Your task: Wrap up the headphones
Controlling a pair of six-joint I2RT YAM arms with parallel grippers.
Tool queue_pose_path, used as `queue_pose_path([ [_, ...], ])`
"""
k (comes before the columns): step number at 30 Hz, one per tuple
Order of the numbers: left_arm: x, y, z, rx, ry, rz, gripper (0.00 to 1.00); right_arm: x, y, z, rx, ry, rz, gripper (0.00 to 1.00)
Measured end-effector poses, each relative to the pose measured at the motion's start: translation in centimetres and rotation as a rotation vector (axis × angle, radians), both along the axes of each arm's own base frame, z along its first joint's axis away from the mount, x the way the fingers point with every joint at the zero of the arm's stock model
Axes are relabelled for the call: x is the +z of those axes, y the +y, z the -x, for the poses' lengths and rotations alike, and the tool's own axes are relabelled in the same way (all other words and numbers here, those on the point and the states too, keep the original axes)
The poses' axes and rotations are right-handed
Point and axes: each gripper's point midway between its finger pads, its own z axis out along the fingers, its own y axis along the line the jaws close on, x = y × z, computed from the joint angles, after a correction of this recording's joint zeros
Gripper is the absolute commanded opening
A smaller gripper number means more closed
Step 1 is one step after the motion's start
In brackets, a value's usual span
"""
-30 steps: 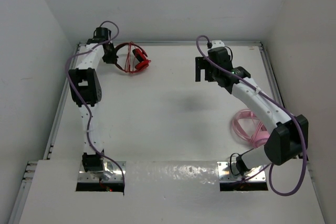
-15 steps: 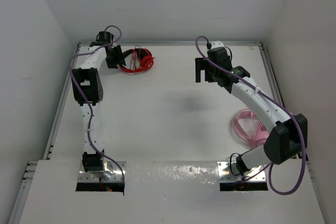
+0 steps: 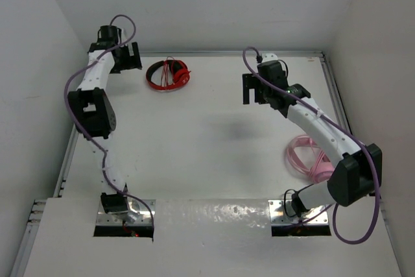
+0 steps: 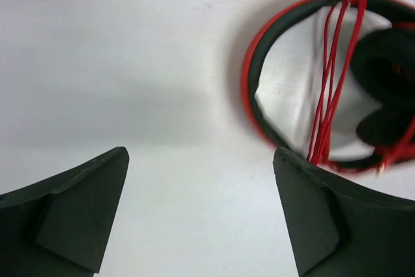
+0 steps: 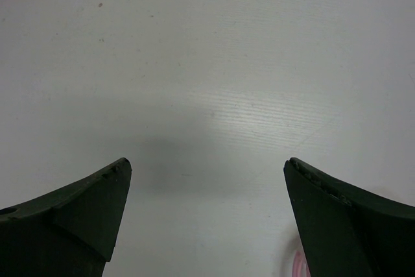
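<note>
The red headphones (image 3: 168, 74) lie flat on the white table near its far edge, earcups folded together at the right and the thin red cable wound across the headband. In the left wrist view the headphones' black-lined headband (image 4: 249, 76) fills the upper right, with cable strands (image 4: 331, 63) crossing it. My left gripper (image 3: 128, 58) hovers just left of them, open and holding nothing (image 4: 200, 154). My right gripper (image 3: 253, 89) hangs open over bare table to the right (image 5: 207, 160), well apart from the headphones.
A pair of pale pink headphones lies at the right, beside the right arm; a sliver of the pink headphones (image 5: 298, 267) shows in the right wrist view. The table's raised rim (image 3: 214, 52) and white walls enclose the far side.
The left gripper opened and let go of the headphones, then drew back left toward the far corner. The headphones now lie flat on the table. The right arm stayed still.
</note>
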Motion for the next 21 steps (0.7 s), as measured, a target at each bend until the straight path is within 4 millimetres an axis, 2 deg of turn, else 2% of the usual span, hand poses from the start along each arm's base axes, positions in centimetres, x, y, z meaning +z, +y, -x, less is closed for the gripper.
queue_pose_path([
  [4,6.1,1.7,5.1,-0.050,-0.047,-0.162,0.95,-1.2,-1.3,1.6,-0.022,0.013,0.009,0.99],
  [6,7.9,2.6,8.4,-0.057,-0.055,-0.239,0.95,-2.6,-2.0,2.9,-0.035,0.037,0.014,0.99],
  [7,8.1,2.9,10.4,-0.062,-0.043,-0.263,0.95,-3.3,-2.3,3.4,-0.040,0.050,0.018,0.99],
  [9,7.2,3.2,13.9,-0.075,-0.018,-0.282,0.95,-4.9,-2.9,4.6,-0.055,0.074,0.019,0.99],
  [14,1.6,4.2,23.4,-0.082,0.116,-0.263,0.95,-8.0,-3.9,7.2,-0.078,0.138,0.029,0.99],
  [17,-0.1,3.9,26.5,-0.102,0.143,-0.265,0.95,-8.5,-4.1,7.6,-0.087,0.137,0.020,0.99],
  [21,-1.3,3.4,28.5,-0.120,0.149,-0.274,0.93,-8.7,-4.1,7.9,-0.102,0.120,-0.005,0.99],
])
